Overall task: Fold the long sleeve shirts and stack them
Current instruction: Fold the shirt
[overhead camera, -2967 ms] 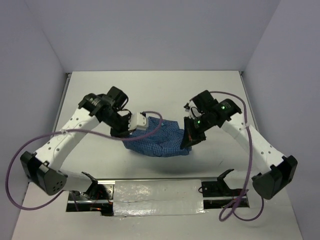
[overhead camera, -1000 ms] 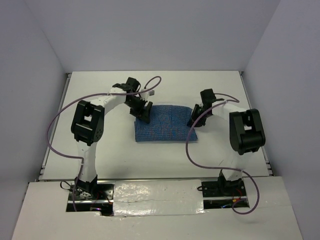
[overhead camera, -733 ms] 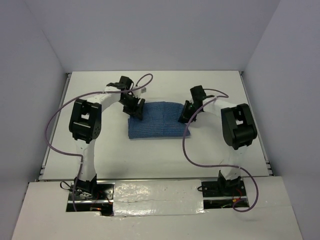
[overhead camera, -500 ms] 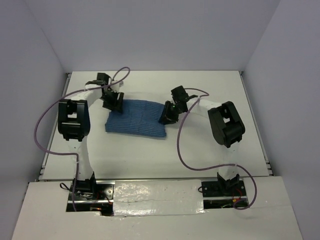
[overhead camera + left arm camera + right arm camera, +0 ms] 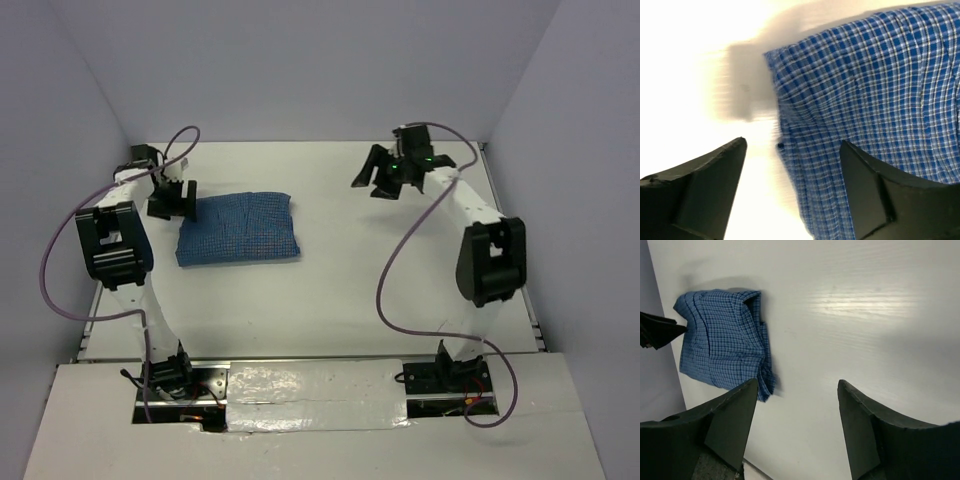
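From above, the long sleeve shirt lies folded into a flat blue checked rectangle on the white table, in the left-centre of the frame. The left gripper sits just beside the shirt's upper left corner. The right gripper is well apart from it, in the upper right of the frame.

Only the left wrist view shows the weave close up. The shirt fills the right half of that frame and runs off its right and bottom edges. The left gripper has its two dark fingers spread wide over the cloth's left edge, with nothing held between them. The picture is blurred and washed out over the table. A small dark speck at the cloth's edge may be a button.

The right wrist view takes in the whole shirt, small, in the upper left, with a rumpled fold along its right side that the overhead view flattens out. The right gripper is spread wide over bare table. A dark wedge, cut off by the frame's left edge, sits just beside the shirt.
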Controlling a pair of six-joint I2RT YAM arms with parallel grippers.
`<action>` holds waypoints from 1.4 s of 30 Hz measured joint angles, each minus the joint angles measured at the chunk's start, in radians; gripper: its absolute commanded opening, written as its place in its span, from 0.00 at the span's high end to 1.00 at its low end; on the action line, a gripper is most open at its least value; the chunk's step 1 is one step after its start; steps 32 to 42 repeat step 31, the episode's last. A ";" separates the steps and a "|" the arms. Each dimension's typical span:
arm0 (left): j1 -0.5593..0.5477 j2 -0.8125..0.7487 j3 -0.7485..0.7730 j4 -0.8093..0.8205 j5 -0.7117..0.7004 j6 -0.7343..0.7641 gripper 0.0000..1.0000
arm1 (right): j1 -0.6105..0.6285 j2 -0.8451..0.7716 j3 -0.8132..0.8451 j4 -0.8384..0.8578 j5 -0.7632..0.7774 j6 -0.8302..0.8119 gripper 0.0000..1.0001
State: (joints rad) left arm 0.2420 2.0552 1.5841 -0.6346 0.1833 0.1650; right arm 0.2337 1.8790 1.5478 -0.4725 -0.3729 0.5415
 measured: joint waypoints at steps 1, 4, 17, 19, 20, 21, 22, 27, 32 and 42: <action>0.005 -0.003 0.010 -0.008 -0.002 0.011 0.07 | -0.031 -0.046 -0.028 -0.005 0.000 -0.019 0.27; 0.010 -0.001 0.115 -0.056 0.000 0.037 0.01 | -0.126 -0.200 -0.113 -0.036 0.011 -0.081 0.22; 0.249 -0.438 -0.001 -0.143 -0.036 0.045 0.01 | -0.270 -0.652 -0.591 0.010 0.131 -0.197 0.13; 0.306 -0.537 -0.152 -0.141 -0.061 0.048 0.01 | -0.274 -0.682 -0.653 0.031 0.150 -0.188 0.13; 0.330 -0.584 -0.233 -0.141 -0.072 0.050 0.01 | -0.276 -0.698 -0.681 0.046 0.161 -0.181 0.14; 0.346 -0.627 -0.313 -0.130 -0.079 0.053 0.01 | -0.278 -0.713 -0.705 0.064 0.175 -0.173 0.13; 0.356 -0.663 -0.385 -0.124 -0.084 0.058 0.01 | -0.278 -0.728 -0.724 0.081 0.183 -0.166 0.14; 0.366 -0.746 -0.589 -0.098 -0.101 0.072 0.01 | -0.279 -0.792 -0.778 0.175 0.222 -0.138 0.14; 0.366 -0.771 -0.612 -0.060 -0.101 0.069 0.01 | -0.280 -0.826 -0.812 0.237 0.246 -0.134 0.13; 0.366 -0.771 -0.612 -0.060 -0.101 0.069 0.01 | -0.280 -0.826 -0.812 0.237 0.246 -0.134 0.13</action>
